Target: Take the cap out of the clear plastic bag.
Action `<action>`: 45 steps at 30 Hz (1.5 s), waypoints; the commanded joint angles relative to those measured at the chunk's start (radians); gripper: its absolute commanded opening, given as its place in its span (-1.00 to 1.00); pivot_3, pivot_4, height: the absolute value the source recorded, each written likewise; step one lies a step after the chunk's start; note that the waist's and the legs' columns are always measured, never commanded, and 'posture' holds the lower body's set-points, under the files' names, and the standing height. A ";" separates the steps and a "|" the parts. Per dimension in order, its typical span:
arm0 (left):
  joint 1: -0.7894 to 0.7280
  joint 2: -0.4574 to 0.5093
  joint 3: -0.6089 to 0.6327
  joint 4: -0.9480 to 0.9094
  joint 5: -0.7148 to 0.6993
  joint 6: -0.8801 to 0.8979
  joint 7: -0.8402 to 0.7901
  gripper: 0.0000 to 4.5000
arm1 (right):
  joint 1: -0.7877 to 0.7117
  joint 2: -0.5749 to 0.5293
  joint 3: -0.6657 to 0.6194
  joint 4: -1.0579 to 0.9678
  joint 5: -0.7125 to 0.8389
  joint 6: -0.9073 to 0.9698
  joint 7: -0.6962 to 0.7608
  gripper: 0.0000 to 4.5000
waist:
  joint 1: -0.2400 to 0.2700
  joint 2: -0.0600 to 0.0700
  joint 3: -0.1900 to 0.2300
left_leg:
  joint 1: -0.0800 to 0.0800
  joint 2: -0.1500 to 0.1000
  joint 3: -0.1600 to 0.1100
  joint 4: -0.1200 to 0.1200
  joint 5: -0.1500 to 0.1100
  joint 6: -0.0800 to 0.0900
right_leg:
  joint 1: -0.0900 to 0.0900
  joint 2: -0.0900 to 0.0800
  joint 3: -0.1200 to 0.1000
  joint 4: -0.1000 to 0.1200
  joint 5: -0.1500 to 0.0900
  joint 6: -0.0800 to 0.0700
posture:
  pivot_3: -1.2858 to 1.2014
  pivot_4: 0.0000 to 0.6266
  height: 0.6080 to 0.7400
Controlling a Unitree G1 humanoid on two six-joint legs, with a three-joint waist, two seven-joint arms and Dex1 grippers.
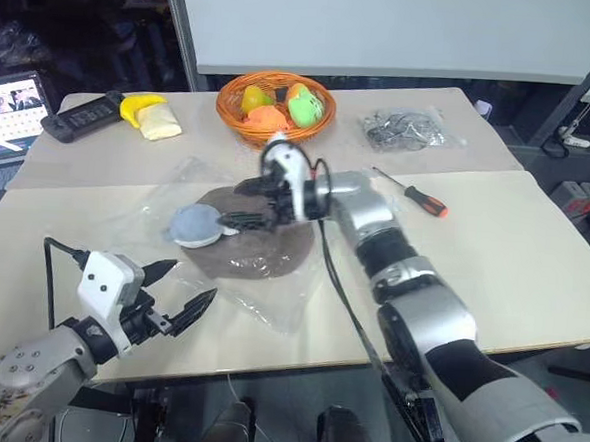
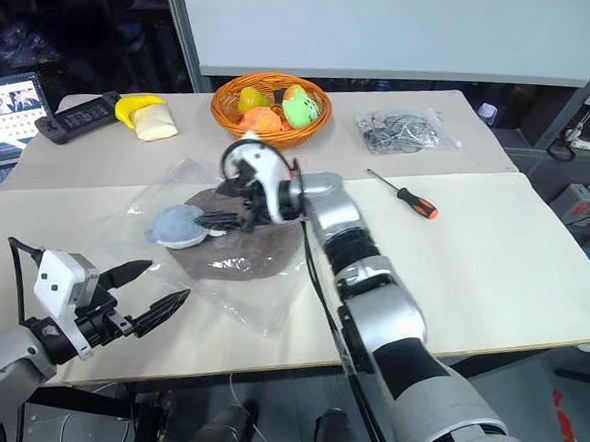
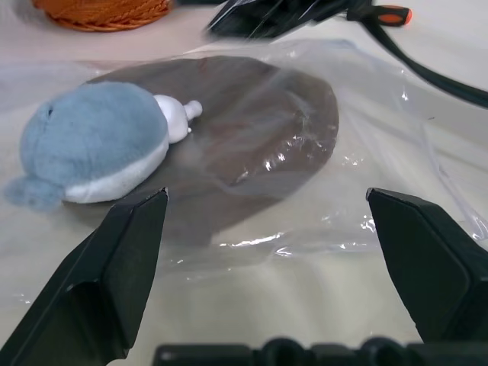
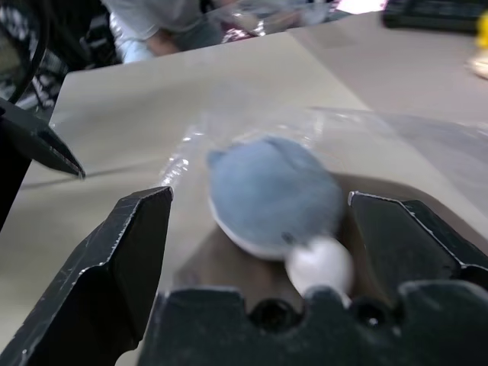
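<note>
Nearest the robot, at about seven o'clock on the table [image 1: 533,256], the left gripper [image 1: 186,289] hangs over the front edge with its two black fingers spread wide and nothing between them, pointing toward the middle of the table. Just beyond it lies the clear plastic bag [image 1: 270,305], flat and crinkled on the tabletop, with the cap [image 1: 273,255] still inside it at the centre of the table. On the cap's nine o'clock side, on top of the plastic, rests a small blue-grey plush toy [image 1: 197,225] with a white nub. The right gripper [image 1: 251,204] reaches in from three o'clock, jaws apart and empty, hovering over the cap's far edge close to the toy. At two o'clock lies a screwdriver [image 1: 424,199]. Farther back sit a fruit basket [image 1: 275,108] at twelve, a small bag of metal parts [image 1: 406,130] at one, and a banana [image 1: 142,104] at ten o'clock.
</note>
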 commanded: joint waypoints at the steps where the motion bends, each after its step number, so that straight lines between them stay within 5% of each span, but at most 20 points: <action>1: 0.017 -0.008 0.011 -0.052 -0.002 -0.007 0.015 1.00 | -0.050 0.069 0.004 0.047 -0.017 -0.084 -0.054 0.98 | 0.000 0.000 0.000 | 0.000 0.001 0.000 0.000 0.000 -0.001 | 0.000 0.001 0.000 0.000 0.000 -0.001 | 0.03 -0.52 1.00; 8: 0.042 -0.017 0.019 -0.083 -0.012 0.003 0.036 1.00 | -0.053 0.156 0.111 0.243 -0.226 -0.278 -0.493 0.98 | 0.009 0.000 0.000 | 0.002 0.003 0.000 0.000 -0.001 -0.003 | 0.001 0.003 -0.001 0.000 0.000 -0.004 | 0.03 -0.52 1.00; 20: 0.034 -0.003 0.024 -0.073 -0.021 0.005 0.041 1.00 | -0.008 0.187 0.103 0.285 -0.254 -0.284 -0.497 0.98 | -0.001 0.000 0.000 | 0.002 0.012 0.000 -0.001 -0.001 -0.004 | -0.001 0.012 -0.001 0.001 0.001 -0.010 | 0.03 -0.52 1.00; 26: 0.025 0.004 0.025 -0.064 -0.018 0.006 0.039 1.00 | 0.000 0.205 0.093 0.286 -0.245 -0.272 -0.481 0.26 | -0.001 0.000 0.000 | 0.005 0.016 0.000 -0.001 -0.001 -0.004 | 0.000 0.016 0.000 0.002 0.002 -0.012 | 0.03 -0.52 1.00; 34: 0.031 0.002 0.027 -0.074 -0.016 0.006 0.045 1.00 | 0.004 0.214 0.090 0.287 -0.242 -0.266 -0.483 -0.98 | -0.001 0.000 0.000 | 0.006 0.016 0.000 -0.001 -0.001 -0.004 | 0.000 0.016 0.000 0.003 0.002 -0.013 | 0.03 -0.52 1.00; 45: 0.021 0.000 0.020 -0.066 -0.010 0.003 0.050 1.00 | -0.023 0.205 0.034 0.269 -0.188 -0.243 -0.451 -0.98 | -0.001 0.000 0.000 | 0.006 0.016 0.000 -0.001 -0.001 -0.004 | 0.001 0.016 0.000 0.003 0.002 -0.013 | 0.03 -0.52 1.00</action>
